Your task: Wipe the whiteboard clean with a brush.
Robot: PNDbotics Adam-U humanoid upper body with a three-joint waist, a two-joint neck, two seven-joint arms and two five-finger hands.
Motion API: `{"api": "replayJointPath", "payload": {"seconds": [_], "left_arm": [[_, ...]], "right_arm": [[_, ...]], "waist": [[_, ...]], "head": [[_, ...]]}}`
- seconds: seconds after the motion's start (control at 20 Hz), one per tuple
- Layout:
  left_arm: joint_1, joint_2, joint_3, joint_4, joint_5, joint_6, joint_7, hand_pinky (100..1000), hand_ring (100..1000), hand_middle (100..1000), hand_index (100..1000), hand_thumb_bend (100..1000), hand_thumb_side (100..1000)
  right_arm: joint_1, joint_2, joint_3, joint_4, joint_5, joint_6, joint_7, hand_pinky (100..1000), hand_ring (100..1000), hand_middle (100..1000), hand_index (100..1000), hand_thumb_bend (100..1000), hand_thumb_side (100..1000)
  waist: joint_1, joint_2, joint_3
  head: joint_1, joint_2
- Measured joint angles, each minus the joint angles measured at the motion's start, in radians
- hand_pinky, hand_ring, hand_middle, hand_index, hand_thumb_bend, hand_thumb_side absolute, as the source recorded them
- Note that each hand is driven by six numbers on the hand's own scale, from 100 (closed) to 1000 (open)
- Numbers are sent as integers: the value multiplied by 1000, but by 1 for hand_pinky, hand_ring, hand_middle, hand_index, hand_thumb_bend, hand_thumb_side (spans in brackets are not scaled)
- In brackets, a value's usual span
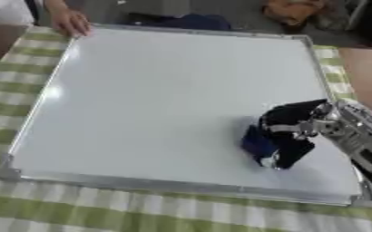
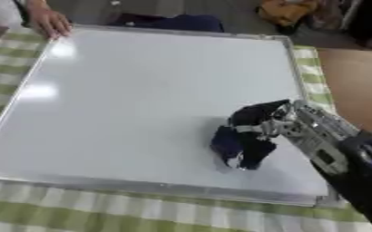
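- green-and-white checked cloth point(image 1: 102, 213) is lying under the board's near edge.
- right hand point(image 1: 288, 129) is curling its fingers around a dark blue brush point(image 1: 256, 141), pressing it on the whiteboard's point(image 1: 157, 99) smooth, silver-framed lower right.
- a person's hand point(image 1: 68, 21) is touching the far left corner.

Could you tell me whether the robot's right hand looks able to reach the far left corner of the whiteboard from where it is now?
Probably not unhindered. The right hand, curled on a dark blue brush, sits near the whiteboard's near right corner. The board between shows nothing in the way, but a person's hand rests on that far corner.
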Motion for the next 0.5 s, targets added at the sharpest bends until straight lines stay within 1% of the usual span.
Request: {"api": "replayJointPath", "payload": {"seconds": [0.25,0.5], "left_arm": [[0,0,0,0,0,0,0,635,789,778,685,166,1000],[0,0,0,0,0,0,0,635,790,778,684,164,1000]], "right_arm": [[0,1,7,-11,-5,19,4,588,714,492,661,100,668],[0,9,4,1,10,36,-3,591,722,498,667,100,663]], "waist": [[0,0,1],[0,0,2]], "head": [[0,-2],[-1,-4]]}}
